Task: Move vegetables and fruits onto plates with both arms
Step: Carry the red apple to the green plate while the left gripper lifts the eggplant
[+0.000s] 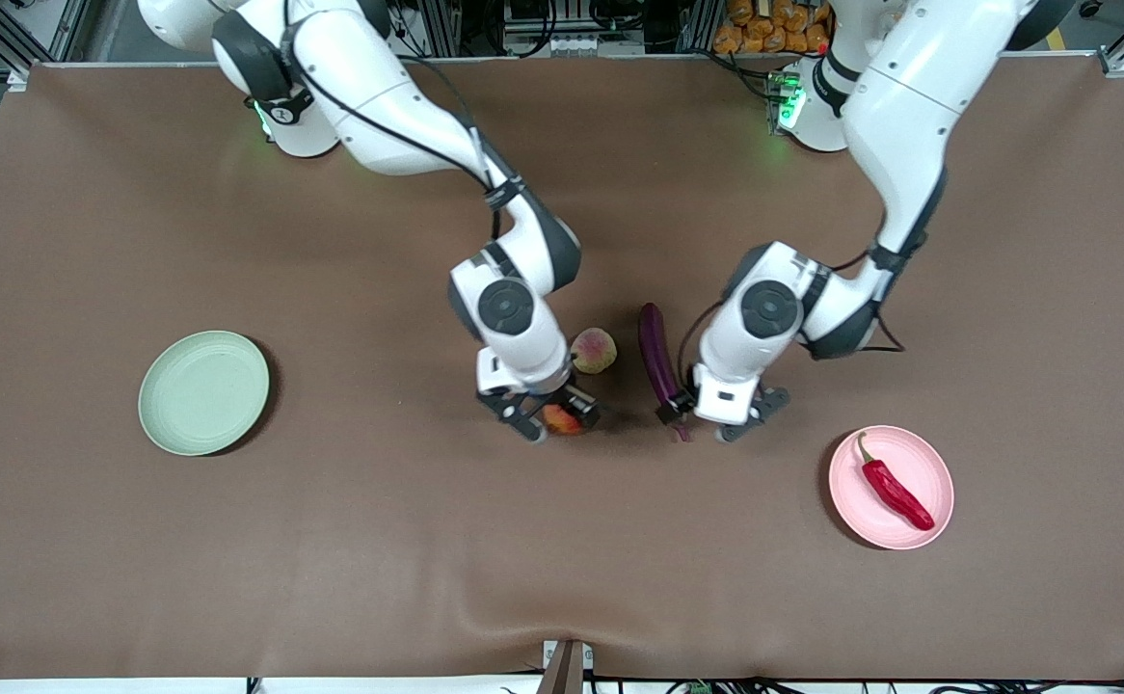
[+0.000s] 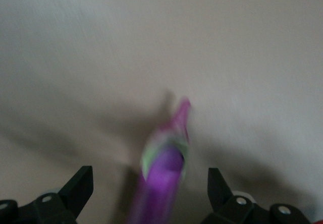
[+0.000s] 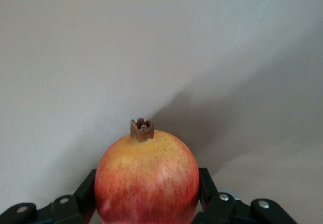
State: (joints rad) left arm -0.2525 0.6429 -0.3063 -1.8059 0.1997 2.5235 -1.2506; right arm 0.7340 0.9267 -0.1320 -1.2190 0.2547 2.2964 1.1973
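Note:
My right gripper is shut on the red fruit with a crown tip, its fingers against both sides, low over the middle of the table. The yellow-green fruit lies just beside that wrist, farther from the front camera. The purple eggplant lies on the table. My left gripper is open and straddles its stem end without touching it. The red chili pepper lies on the pink plate. The green plate holds nothing.
The brown cloth covers the whole table. The pink plate is toward the left arm's end and the green plate toward the right arm's end. Both arms reach to the middle, their wrists close together.

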